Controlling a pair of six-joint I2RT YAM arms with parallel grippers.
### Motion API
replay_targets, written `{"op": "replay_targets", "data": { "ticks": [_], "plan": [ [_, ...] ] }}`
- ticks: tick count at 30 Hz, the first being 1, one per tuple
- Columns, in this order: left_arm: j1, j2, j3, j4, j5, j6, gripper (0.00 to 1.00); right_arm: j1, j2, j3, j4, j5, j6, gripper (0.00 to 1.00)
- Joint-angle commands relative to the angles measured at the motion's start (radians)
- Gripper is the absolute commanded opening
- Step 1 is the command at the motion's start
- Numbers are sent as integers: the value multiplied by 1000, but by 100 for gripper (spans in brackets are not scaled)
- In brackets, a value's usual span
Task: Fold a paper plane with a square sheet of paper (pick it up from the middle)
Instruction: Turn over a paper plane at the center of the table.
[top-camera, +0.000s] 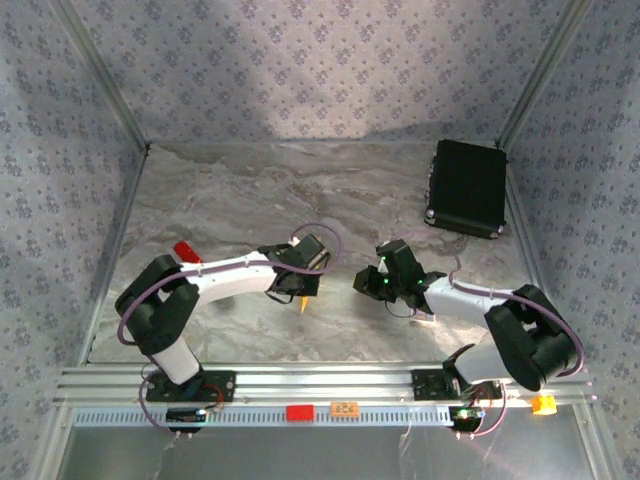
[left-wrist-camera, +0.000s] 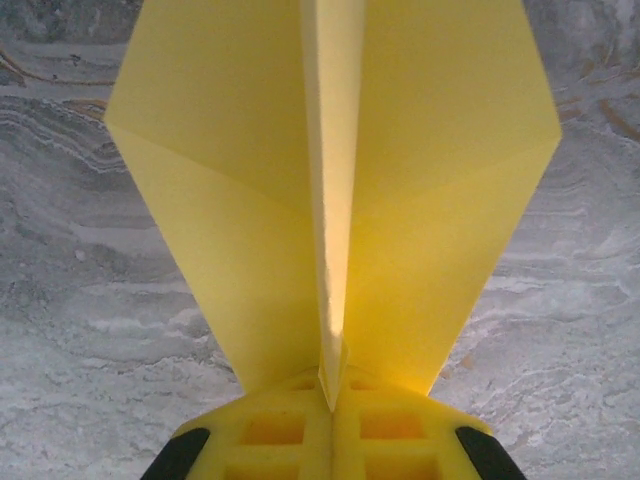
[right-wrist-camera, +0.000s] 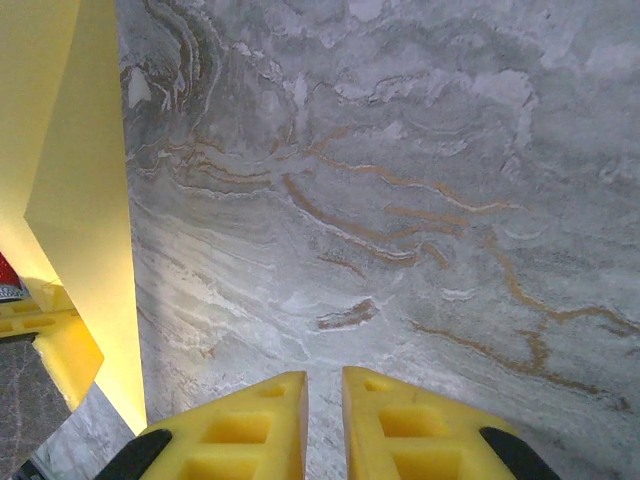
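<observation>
Locate the left gripper over the middle of the worktop, somewhat nearer the near edge than the far edge. Note that it is clenched on the paper plane: in the left wrist view its two yellow fingers press together on the centre crease at one end of the plane. From that grip, observe the two yellow wings spreading left and right of the raised crease and extending away from the gripper, each showing a diagonal fold line. In the top view, most of the plane is covered by the left gripper, and you can see no more than a small yellow tip on its near side. You cannot tell from the views whether the plane touches the worktop or is held clear of it. Locate the right gripper just beside the left one, on its right, the two facing each other near the worktop centre. Its jaws stand slightly parted with bare marbled worktop visible through the narrow gap; it grasps nothing. In the right wrist view, an edge of the yellow plane runs along the left border. A black rectangular case lies flat near the far right corner, well apart from both grippers. A red object lies toward the left edge, just beside the left arm.
</observation>
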Motion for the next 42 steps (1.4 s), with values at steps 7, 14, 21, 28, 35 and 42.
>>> {"op": "replay_targets", "data": {
  "ticks": [7,14,21,28,35,42],
  "plan": [
    [-7,36,36,-32,-9,-9,8,-6,-24,-17,-22,18,8,20],
    [-8,59,43,-32,6,-5,10,-8,-23,-16,-25,18,9,21],
    [-7,67,46,-29,12,1,13,-9,-13,-16,-17,16,9,21],
    [-7,80,46,-30,10,6,14,-9,0,-16,-7,6,13,21],
    [-7,93,42,-24,10,6,15,-7,-1,-19,-3,9,16,22],
    [-7,108,29,-17,4,-1,16,-6,7,-19,2,9,17,22]
  ]
}}
